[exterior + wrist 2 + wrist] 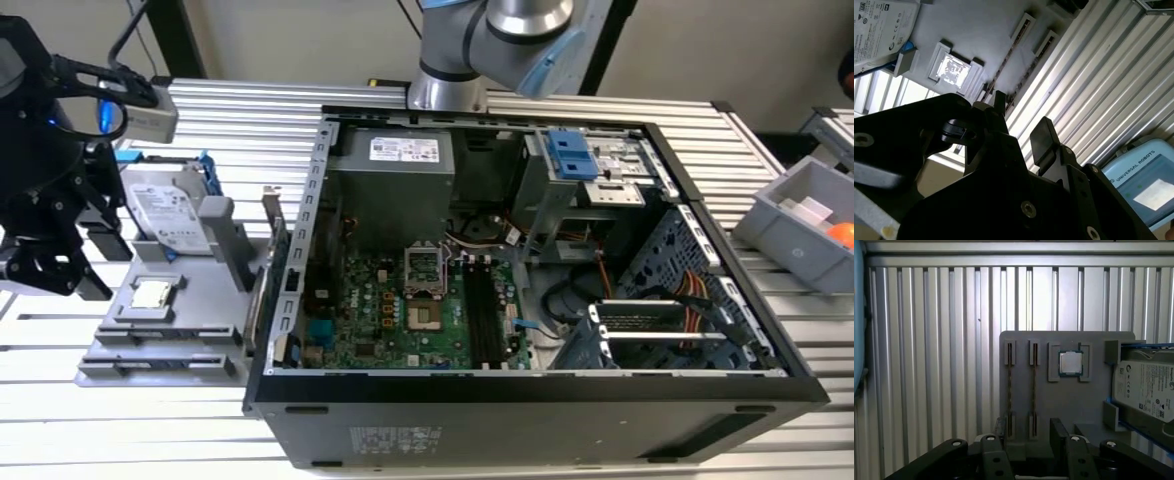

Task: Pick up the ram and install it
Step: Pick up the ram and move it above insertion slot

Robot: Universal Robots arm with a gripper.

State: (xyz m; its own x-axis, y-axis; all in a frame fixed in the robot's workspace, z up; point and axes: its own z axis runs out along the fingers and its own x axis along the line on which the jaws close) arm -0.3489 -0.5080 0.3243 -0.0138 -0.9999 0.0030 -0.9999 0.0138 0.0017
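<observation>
- The black two-fingered gripper (54, 275) hangs over the flat grey plastic holder plate (167, 335). The plate lies on the ribbed aluminium bench (134, 430) near the bench's edge on the exterior view's left.
- In the first wrist view the claw (1030, 426) stands apart with nothing between its fingers (1059, 430). It is above the plate's (1054, 400) near edge and touches neither the plate nor anything on it.
- The thin, dark-edged ram stick (1034, 390) stands on edge in a narrow slot of the plate, roughly in line with the gap between the fingers.
- A second, matching ram stick (1009, 390) stands in a parallel slot just beside it, toward the plate's outer edge.
- The small square silver processor chip (1071, 362) sits in its own recess between the ram slots and the silver boxy hard drive with a blue frame (1146, 390), which fills the plate's opposite edge.
- In the second wrist view the open claw (1021, 120) is seen from behind, with the chip (952, 70) and the hard drive (879, 30) beyond it.
- The open black computer case (534, 400) lies in the middle of the bench just beside the plate, with its green motherboard (387, 320) exposed.
- A grey plastic bin (801, 225) stands at the bench's edge on the exterior view's right.
</observation>
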